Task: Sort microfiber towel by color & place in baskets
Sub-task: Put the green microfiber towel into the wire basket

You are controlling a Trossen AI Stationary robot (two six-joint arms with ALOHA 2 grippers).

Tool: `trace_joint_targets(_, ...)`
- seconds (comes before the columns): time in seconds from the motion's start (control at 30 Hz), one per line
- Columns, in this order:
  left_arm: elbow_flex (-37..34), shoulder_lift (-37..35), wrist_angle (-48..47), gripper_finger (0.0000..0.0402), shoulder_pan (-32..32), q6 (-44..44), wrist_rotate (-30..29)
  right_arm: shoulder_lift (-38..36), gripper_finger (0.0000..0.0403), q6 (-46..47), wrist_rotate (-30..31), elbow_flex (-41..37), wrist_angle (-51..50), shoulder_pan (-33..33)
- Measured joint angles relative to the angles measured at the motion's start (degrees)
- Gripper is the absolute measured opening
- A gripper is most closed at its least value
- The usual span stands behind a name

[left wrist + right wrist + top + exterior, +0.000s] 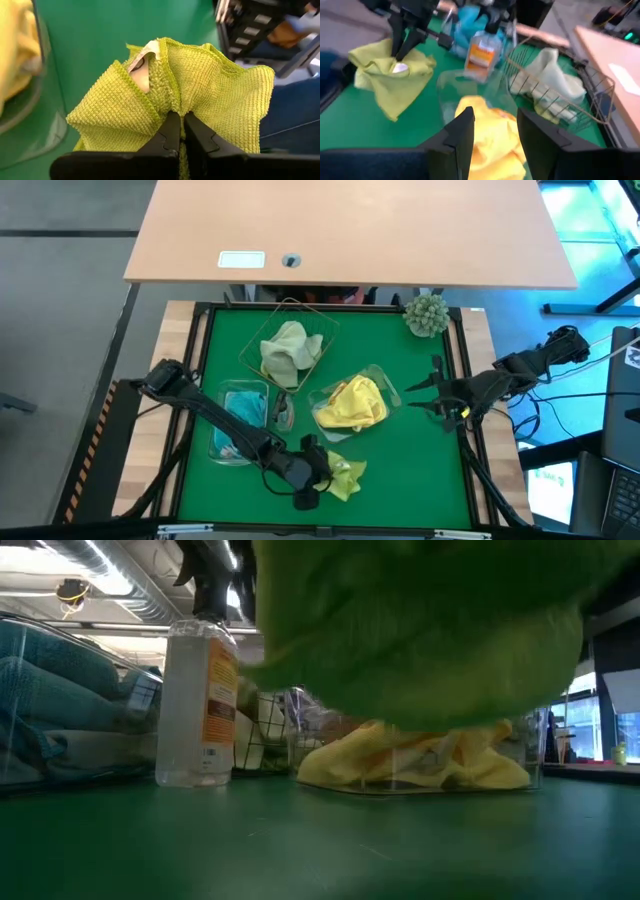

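On the green table (pixel 400 470), the left gripper (pixel 318 470) pinches a lime towel (pixel 343 476) lifted just beside the yellow-filled clear basket (pixel 378 376); the right gripper (pixel 428 395) waits open, farther off.

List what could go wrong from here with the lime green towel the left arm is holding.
1. The left pincer pinches only a bunched fold of the lime green towel, so the cloth could slip out during transport.
2. The hanging corners may drag over the clear basket of yellow towels or knock the clear bottle that stands between the baskets.
3. The right pincer, open to the right of the yellow towels, could get in the way of a path to the wire basket.
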Motion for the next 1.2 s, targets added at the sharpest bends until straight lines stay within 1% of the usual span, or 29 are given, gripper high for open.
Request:
trace_joint_targets(0.1, 0.02, -2.11, -0.08, 0.0, 0.02, 0.04, -0.84, -5.35, 0.0147, -0.02, 0.87, -6.59, 6.72, -1.05)
trace_joint_targets(0.2, 0.02, -4.67, 0.03, 0.0, 0.02, 0.95, -1.57, -11.33, 0.0147, 0.0, 0.96, -12.36, 10.95, -2.74)
trace_joint_targets(0.3, 0.09, -7.34, 0.33, 0.0, 0.02, 2.46, -2.72, -17.25, 0.0147, -0.18, 2.28, -17.34, 14.64, -5.08)
trace_joint_targets(0.5, 0.09, -13.25, 0.36, 0.0001, 0.22, 4.91, -6.34, -27.44, 0.0147, 1.92, 2.44, -25.27, 16.62, -9.6)
trace_joint_targets(0.63, 0.11, -16.82, 1.46, 0.0001, 0.38, 8.58, -8.13, -33.01, 0.0147, 2.83, 1.87, -29.61, 18.5, -11.87)
trace_joint_targets(0.73, 0.13, -19.29, 2.05, 0.0001, 0.97, 11.13, -9.21, -36.77, 0.0147, 2.95, 1.81, -32.11, 19.07, -12.94)
trace_joint_targets(0.87, 0.15, -22.44, 2.19, 0.0001, 2.19, 14.36, -9.63, -41.57, 0.0147, 3.82, 1.24, -35.71, 18.97, -12.75)
trace_joint_targets(1.0, 0.15, -25.27, 2.3, 0.0001, 3.85, 16.65, -9.56, -42.35, 0.0147, 3.88, -0.06, -38.59, 20.19, -12.77)
trace_joint_targets(1.1, 0.17, -27.02, 2.64, 0.0001, 5.65, 16.69, -9.53, -42.46, 0.0147, 3.8, -0.94, -40.22, 25.21, -12.75)
trace_joint_targets(1.2, 0.17, -28.43, 2.57, 0.0001, 7.65, 16.99, -9.25, -42.34, 0.0147, 3.65, -1.52, -41.89, 26.43, -12.76)
